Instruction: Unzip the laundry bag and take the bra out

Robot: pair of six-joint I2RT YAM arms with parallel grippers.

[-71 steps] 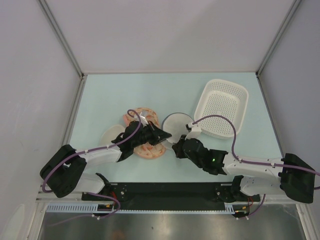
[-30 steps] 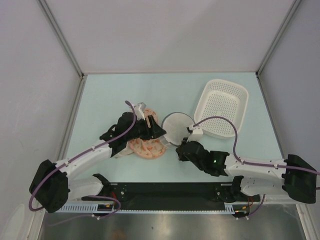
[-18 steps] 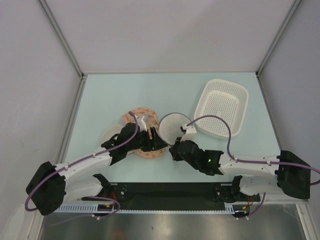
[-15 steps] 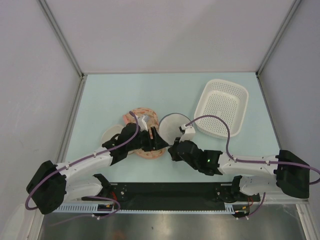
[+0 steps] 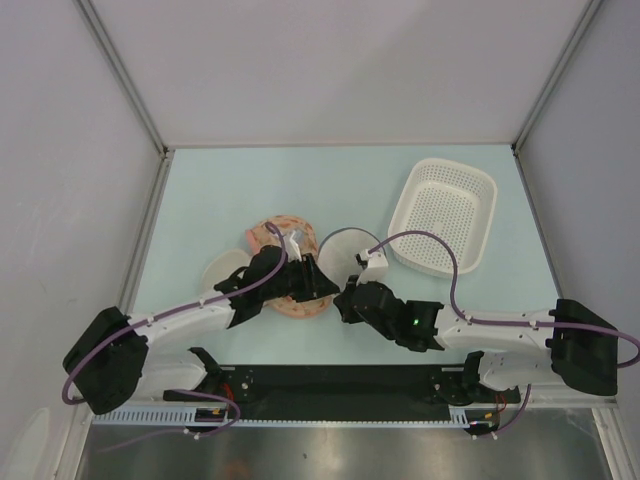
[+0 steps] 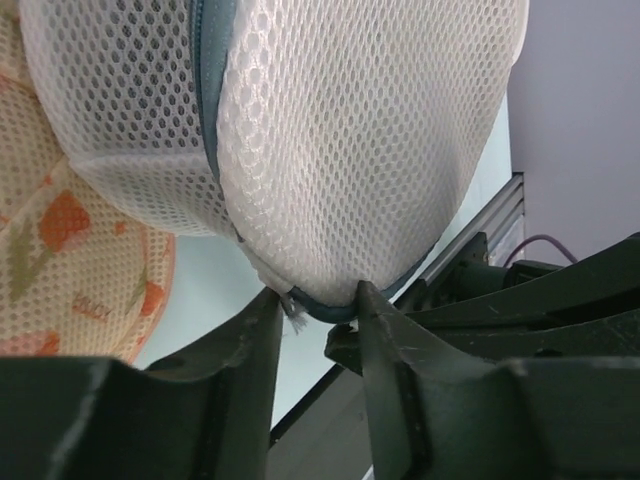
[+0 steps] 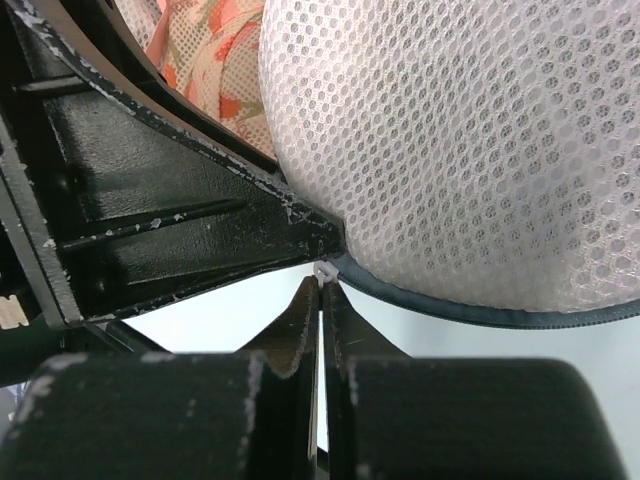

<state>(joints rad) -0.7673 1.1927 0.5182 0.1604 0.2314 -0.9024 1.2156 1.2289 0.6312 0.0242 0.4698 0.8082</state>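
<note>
1. The pale teal table [image 5: 220,190] carries everything, with grey panels on three sides.
2. The white perforated basket [image 5: 442,212] sits at the far right, well apart from both grippers. The right arm's [image 5: 500,330] purple cable arcs over its near edge.
3. The peach floral padded item [image 5: 270,228] lies left of centre, largely covered by the left arm's [image 5: 180,320] wrist. In the left wrist view it lies against the bag's left side.
4. The laundry bag [image 5: 345,248] is at mid-table, between the floral item and the basket. It is tipped up on its edge, and its dark zipper band [image 6: 205,110] runs down the mesh and around the bottom rim.
5. A plain white mesh bag [image 5: 222,268] lies just left of the floral item, partly hidden by the left arm.
6. The left gripper [image 6: 318,320] reaches in from the left. Its jaws stand partway apart, and both fingertips touch the band, with the bag's bottom rim between them.
7. The right gripper [image 7: 322,290] has its jaws pressed together just under the same rim, right beside the left gripper's finger.
8. A small whitish tab [image 7: 322,270] sits at the right gripper's fingertips. Whether it is pinched cannot be told.
9. A second ago the left gripper hung farther back over the floral item with wider jaws, and the bag lay flatter. The right gripper has since come in leftward, and the basket has not moved.
</note>
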